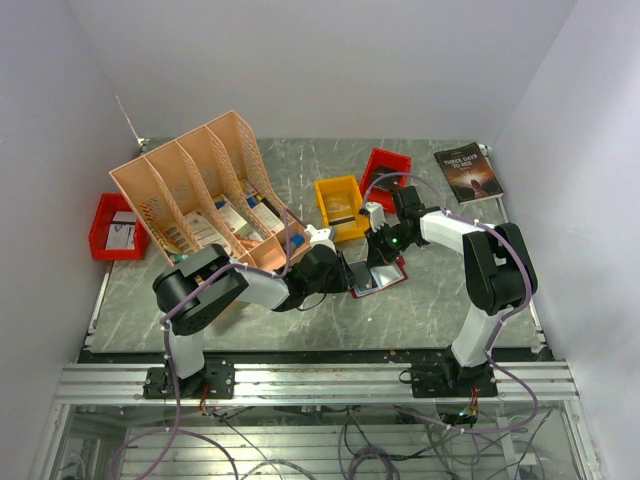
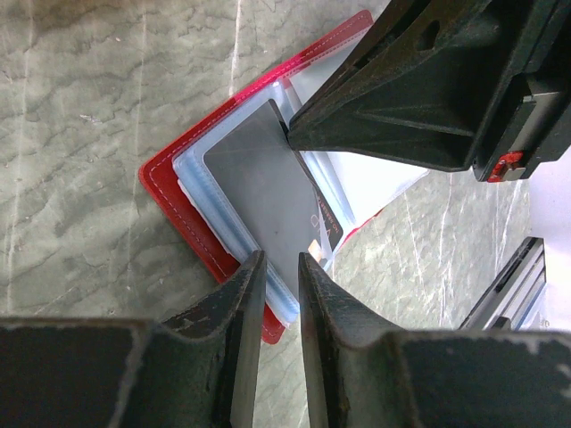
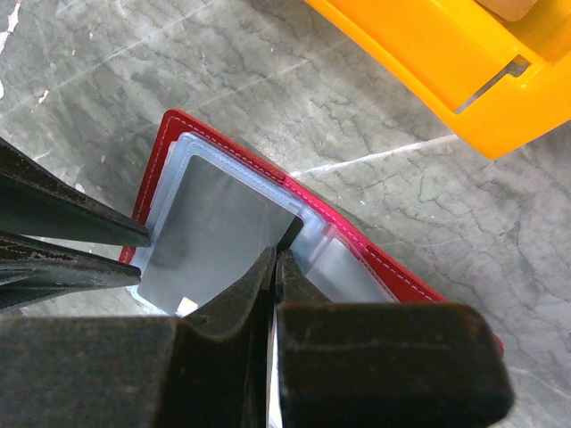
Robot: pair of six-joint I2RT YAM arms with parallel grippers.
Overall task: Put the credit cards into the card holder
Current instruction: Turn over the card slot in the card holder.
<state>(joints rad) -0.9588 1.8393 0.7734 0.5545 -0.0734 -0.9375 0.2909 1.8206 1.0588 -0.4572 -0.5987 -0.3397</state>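
While under left claw (image 2: 279, 267), holder (image 2: 163, 190) (flat)

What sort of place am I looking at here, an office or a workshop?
Most likely a robot test booth in a lab: plain white walls box in a marble-patterned table, a left arm and a right arm are bolted to a metal rail, and loose cables hang below.

Reaching in low with both arms, tips near each other. Holding left gripper (image 2: 281, 259) a little apart, tilted well over to the side. Squeezing right gripper (image 3: 275, 256) tight together, pointed down.
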